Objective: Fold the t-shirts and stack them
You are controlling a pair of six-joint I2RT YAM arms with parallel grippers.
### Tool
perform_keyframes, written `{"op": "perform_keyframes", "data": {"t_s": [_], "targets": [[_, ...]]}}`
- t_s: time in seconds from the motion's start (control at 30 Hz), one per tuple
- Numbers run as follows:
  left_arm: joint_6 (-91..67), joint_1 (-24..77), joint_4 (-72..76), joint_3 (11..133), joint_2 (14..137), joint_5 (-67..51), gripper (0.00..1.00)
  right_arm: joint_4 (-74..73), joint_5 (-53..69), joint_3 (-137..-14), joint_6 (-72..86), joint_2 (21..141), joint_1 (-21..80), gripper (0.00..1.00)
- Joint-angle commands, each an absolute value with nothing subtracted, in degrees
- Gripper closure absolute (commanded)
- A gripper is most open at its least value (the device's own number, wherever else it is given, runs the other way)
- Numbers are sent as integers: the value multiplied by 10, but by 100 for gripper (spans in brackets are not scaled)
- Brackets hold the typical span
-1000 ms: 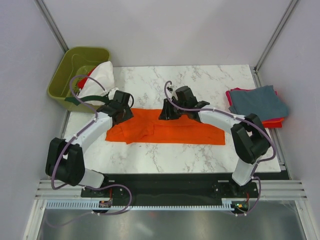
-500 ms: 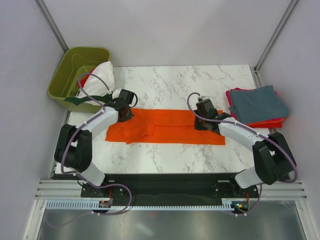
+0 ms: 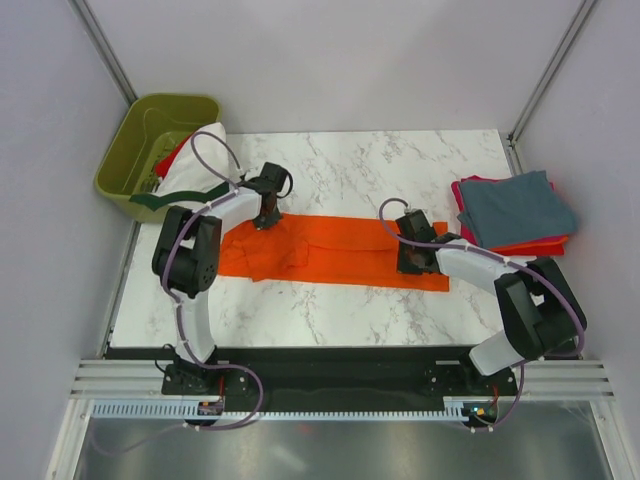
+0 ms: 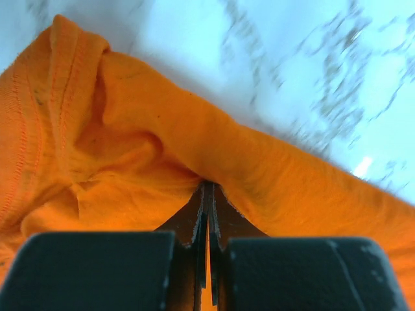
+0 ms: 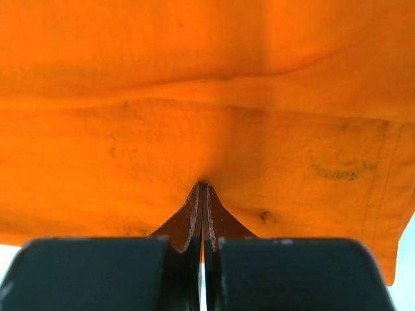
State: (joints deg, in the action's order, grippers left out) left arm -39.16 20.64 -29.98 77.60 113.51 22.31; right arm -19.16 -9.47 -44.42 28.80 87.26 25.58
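A bright orange t-shirt (image 3: 335, 252) lies folded into a long strip across the middle of the marble table. My left gripper (image 3: 266, 222) is down at the strip's far edge near its left end, shut on a pinch of orange cloth (image 4: 162, 149) that bunches at the fingertips (image 4: 202, 194). My right gripper (image 3: 408, 264) is down on the strip's right part, shut on a fold of the same cloth (image 5: 194, 129). At the right edge lies a stack of folded t-shirts, slate grey (image 3: 515, 205) on top of red and magenta ones (image 3: 466, 192).
An olive-green bin (image 3: 140, 135) stands off the table's far left corner. A white t-shirt with dark green trim (image 3: 195, 160) spills out of it over a red one (image 3: 168, 158). Bare marble (image 3: 380, 160) shows behind the strip. Cage posts rise at both far corners.
Both grippers have gone from open to shut on the orange t-shirt. The left one slid right along the far edge; the right one moved from the strip's centre out to its right part.
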Motion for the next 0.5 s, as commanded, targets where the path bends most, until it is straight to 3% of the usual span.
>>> {"op": "perform_keyframes", "data": {"t_s": [0.0,0.13,0.27,0.47], "targets": [[-374,206,-312,848,1200,212,98,-194,-83,-418,307,883,278,100],[-340,206,-351,960,1278,168,98,-197,-62,-389,336,870,337,100],[-297,210,-375,1115,1356,101,98,-174,-49,-384,396,878,459,100],[-274,240,-409,1353,1486,48,98,-121,-14,-475,443,949,569,100]]}}
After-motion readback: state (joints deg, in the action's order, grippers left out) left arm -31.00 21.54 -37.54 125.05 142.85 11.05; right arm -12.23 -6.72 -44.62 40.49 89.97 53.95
